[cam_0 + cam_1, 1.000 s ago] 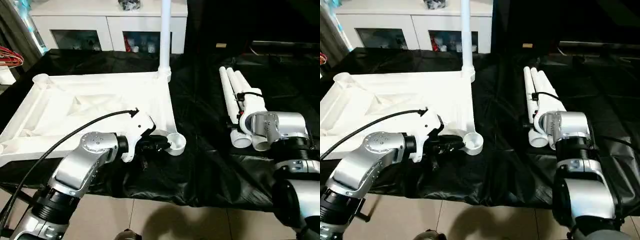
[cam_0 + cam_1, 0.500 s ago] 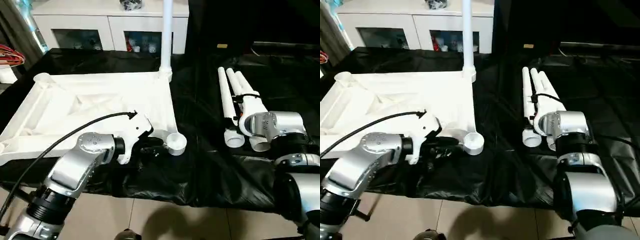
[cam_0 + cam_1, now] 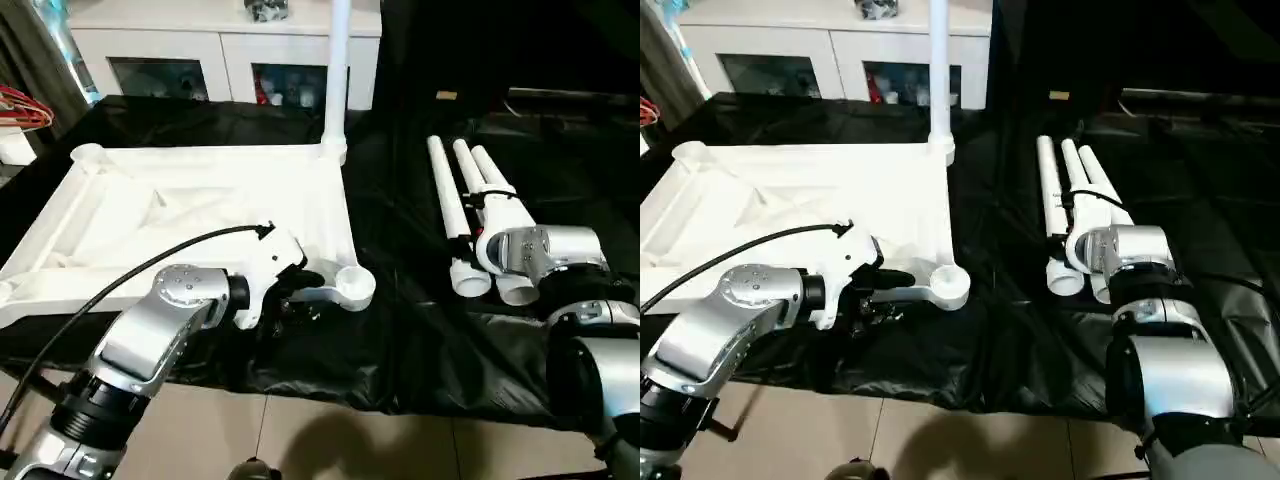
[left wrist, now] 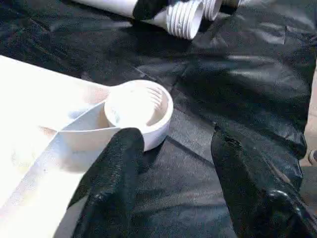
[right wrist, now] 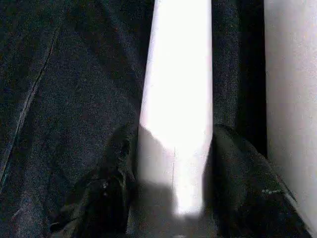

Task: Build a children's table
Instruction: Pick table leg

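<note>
Three loose legs [image 3: 455,200] lie side by side on the black-covered bench [image 3: 400,330], well to the right of the tabletop [image 3: 200,215], their flared ends toward the robot. A fourth leg [image 3: 337,70] stands upright in the tabletop's far right corner socket. The tabletop lies underside up on the left part of the bench, ribs showing, with an empty round socket [image 3: 352,287] at its near right corner and another [image 3: 88,154] at the far left.

The left tool [image 4: 171,163] sits at the near right socket with its two black fingers [image 4: 116,173] spread; one finger is over the tabletop's near edge, short of the socket, the other stands apart over the black cover, so nothing is pinched. The right tool [image 5: 171,193] is down over the near end of one loose leg, with a finger on each side of the white tube; whether the fingers press on it or only flank it cannot be told. A neighbouring leg lies just beside it.

A white cabinet [image 3: 220,40] with glass doors stands behind the bench.
</note>
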Motion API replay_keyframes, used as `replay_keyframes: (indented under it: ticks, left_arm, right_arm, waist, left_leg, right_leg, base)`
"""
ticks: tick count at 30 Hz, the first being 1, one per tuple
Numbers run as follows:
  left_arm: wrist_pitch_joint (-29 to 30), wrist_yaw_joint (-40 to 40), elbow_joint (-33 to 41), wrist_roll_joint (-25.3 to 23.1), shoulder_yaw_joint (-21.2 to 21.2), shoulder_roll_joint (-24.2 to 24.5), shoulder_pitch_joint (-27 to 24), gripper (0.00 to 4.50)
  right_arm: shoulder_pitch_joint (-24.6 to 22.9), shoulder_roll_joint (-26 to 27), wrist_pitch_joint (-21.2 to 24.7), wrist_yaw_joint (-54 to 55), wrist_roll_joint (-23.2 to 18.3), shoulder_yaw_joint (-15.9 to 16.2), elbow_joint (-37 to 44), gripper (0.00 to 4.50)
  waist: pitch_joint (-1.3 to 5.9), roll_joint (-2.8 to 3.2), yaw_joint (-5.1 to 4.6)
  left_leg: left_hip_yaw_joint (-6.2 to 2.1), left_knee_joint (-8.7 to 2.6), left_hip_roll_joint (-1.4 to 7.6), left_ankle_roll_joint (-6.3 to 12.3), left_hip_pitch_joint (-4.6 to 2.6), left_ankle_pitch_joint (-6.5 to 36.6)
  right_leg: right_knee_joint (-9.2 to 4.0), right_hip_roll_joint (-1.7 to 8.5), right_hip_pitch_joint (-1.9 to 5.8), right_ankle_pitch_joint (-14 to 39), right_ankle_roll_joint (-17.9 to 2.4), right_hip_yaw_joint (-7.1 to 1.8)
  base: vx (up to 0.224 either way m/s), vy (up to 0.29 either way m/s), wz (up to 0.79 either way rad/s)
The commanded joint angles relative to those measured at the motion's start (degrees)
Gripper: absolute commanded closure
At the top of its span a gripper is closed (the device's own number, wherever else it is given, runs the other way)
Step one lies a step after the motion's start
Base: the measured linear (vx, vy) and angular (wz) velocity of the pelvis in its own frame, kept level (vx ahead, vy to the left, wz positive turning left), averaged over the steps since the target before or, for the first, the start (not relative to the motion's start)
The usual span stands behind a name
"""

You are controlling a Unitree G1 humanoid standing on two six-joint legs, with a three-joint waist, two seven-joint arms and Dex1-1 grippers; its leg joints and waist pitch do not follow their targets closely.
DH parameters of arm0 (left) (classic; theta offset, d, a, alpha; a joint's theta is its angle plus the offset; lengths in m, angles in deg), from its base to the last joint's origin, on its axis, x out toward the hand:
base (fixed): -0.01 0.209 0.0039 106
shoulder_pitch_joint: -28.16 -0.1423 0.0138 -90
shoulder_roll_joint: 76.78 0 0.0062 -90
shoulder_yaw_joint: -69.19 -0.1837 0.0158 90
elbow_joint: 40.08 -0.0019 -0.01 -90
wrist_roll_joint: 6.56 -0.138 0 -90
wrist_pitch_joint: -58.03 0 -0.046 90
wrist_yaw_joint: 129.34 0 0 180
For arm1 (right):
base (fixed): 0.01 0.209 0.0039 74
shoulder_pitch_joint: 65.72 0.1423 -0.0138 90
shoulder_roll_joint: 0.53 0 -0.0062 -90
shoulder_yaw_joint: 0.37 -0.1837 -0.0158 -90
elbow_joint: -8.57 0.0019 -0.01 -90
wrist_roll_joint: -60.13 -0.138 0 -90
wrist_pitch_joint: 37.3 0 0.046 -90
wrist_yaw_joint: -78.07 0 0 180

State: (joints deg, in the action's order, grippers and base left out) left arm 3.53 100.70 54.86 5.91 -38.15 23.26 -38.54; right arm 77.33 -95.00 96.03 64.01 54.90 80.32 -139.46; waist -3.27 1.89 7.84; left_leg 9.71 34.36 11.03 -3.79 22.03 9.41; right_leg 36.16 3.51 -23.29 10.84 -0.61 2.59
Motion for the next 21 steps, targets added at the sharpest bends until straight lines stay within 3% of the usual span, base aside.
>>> replay_keyframes:
  ticks: [1,3,4,6,11,12,13,14,15,16,17,18,19,21]
  left_arm:
    - [-0.38,-0.99,-0.53,-0.71,0.54,-0.24,1.53,1.55]
    - [-1.57,-3.91,-1.84,-0.95,2.18,-2.29,2.61,1.36]
    - [-1.57,-3.91,-1.84,-0.95,2.18,-2.29,2.61,1.27]
    - [-2.15,-7.03,-3.99,-0.74,4.16,-4.77,4.24,1.13]
    - [-0.69,-15.42,-9.46,1.1,9.66,-11.42,10.03,0.83]
    - [0.88,-17.16,-11.31,2.45,10.96,-13.73,12.37,0.67]
    - [0.93,-17.21,-11.37,2.49,11.0,-13.8,12.45,0.55]
    - [4.98,-22.72,-15.3,3.17,14.15,-16.86,15.53,0.47]
    - [4.98,-22.72,-15.3,3.17,14.15,-16.86,15.53,0.47]
    - [5.92,-24.28,-17.3,4.62,16.18,-18.22,16.76,0.35]
    - [6.19,-24.81,-18.38,5.82,17.49,-19.27,17.49,0.25]
    - [7.39,-23.82,-18.86,9.23,19.51,-21.58,18.46,0.15]
    - [8.09,-23.53,-18.84,10.52,20.24,-22.43,18.78,0.08]
    - [9.5,-23.39,-19.42,13.17,21.96,-24.17,19.56,0.01]
  right_arm:
    - [0.36,-0.28,-0.65,0.55,-0.43,-0.75,-1.46,2.56]
    - [0.9,-0.46,-2.25,0.31,-1.64,-2.11,-0.97,2.59]
    - [0.9,-0.46,-2.25,0.31,-1.64,-2.11,-0.97,2.59]
    - [1.13,-0.47,-4.34,-1.47,-3.74,-3.96,0.53,2.6]
    - [-0.3,0.07,-4.31,-5.88,-8.67,-7.8,5.88,2.61]
    - [-1.51,0.5,-3.4,-6.51,-11.1,-10.14,8.1,2.62]
    - [-1.55,0.52,-3.37,-6.53,-11.18,-10.22,8.17,2.62]
    - [-3.6,1.45,-3.61,-8.08,-13.69,-11.92,11.36,2.62]
    - [-3.6,1.45,-3.61,-8.08,-13.69,-11.92,11.36,2.62]
    - [-5.18,2.32,-4.37,-8.95,-15.01,-12.59,13.75,2.62]
    - [-6.8,3.05,-5.38,-9.95,-16.3,-13.2,16.15,2.62]
    - [-11.49,5.01,-6.92,-13.34,-20.08,-14.51,23.54,2.62]
    - [-13.33,5.85,-7.25,-14.94,-21.75,-14.96,26.64,2.62]
    - [-17.44,7.38,-5.22,-18.17,-25.81,-15.63,33.63,2.62]
  waist:
    - [4.22,-0.49,-0.14]
    - [4.24,-0.02,-0.04]
    - [4.32,-0.15,0.03]
    - [4.35,0.17,0.15]
    - [4.54,-0.3,0.53]
    - [4.32,-0.63,0.47]
    - [4.28,-0.6,0.62]
    - [4.49,-0.37,0.76]
    - [4.42,-0.46,0.72]
    - [4.64,0.44,0.9]
    - [4.48,-0.22,0.77]
    - [4.73,-0.39,0.89]
    - [4.77,-1.17,1.5]
    - [4.99,-1.18,1.72]
  left_leg:
    - [-0.07,-3.48,1.17,-2.45,-0.96,11.1]
    - [-0.11,-3.44,1.1,-2.74,-0.95,11.85]
    - [-0.11,-3.4,1.11,-2.78,-1.05,11.87]
    - [-0.24,-3.35,1.05,-2.76,-0.87,11.76]
    - [-0.28,-3.06,0.99,-0.52,-0.51,8.0]
    - [-0.12,-3.04,0.86,0.04,-0.4,7.54]
    - [-0.03,-2.97,0.77,0.26,-0.44,7.42]
    - [-0.2,-2.88,0.88,0.69,-0.49,7.19]
    - [-0.08,-2.89,0.79,0.95,-0.47,7.3]
    - [-0.28,-2.76,0.85,0.81,-0.55,7.36]
    - [-0.12,-2.84,0.7,1.32,-0.47,7.54]
    - [-0.29,-2.88,0.82,1.39,-0.46,7.25]
    - [-0.24,-2.9,1.01,2.37,-0.39,5.95]
    - [-0.18,-2.65,1.01,4.3,-0.22,3.63]
  right_leg:
    - [-4.13,3.7,2.65,11.23,-10.34,-2.0]
    - [-4.25,3.6,2.66,11.09,-10.16,-1.99]
    - [-4.22,3.58,2.69,10.7,-10.23,-1.99]
    - [-3.98,3.56,2.86,9.26,-10.56,-1.92]
    - [-3.59,3.52,3.31,3.48,-11.49,-1.84]
    - [-3.62,3.44,3.3,2.98,-11.82,-1.86]
    - [-3.73,3.43,3.28,3.2,-11.77,-1.91]
    - [-3.66,3.6,3.37,3.5,-12.21,-1.83]
    - [-3.89,3.45,3.32,3.76,-12.14,-1.8]
    - [-3.65,3.62,3.34,3.74,-12.25,-1.76]
    - [-4.21,3.49,3.41,4.13,-11.95,-1.73]
    - [-4.01,3.7,3.64,4.09,-12.09,-1.69]
    - [-3.86,4.14,3.78,3.22,-12.15,-1.73]
    - [-3.55,3.88,3.68,0.96,-13.21,-1.65]
  base:
    - [0.0,0.0,0.0]
    - [0.0,0.0,0.0]
    - [0.0,0.0,0.0]
    - [0.0,0.0,0.0]
    - [0.0,0.0,0.0]
    - [0.0,0.0,0.0]
    - [0.0,0.0,0.0]
    - [0.0,0.0,0.0]
    - [0.0,0.0,0.0]
    - [0.0,0.0,0.0]
    - [0.0,0.0,0.0]
    - [0.0,0.0,0.0]
    - [0.0,0.0,0.0]
    - [0.0,0.0,0.0]
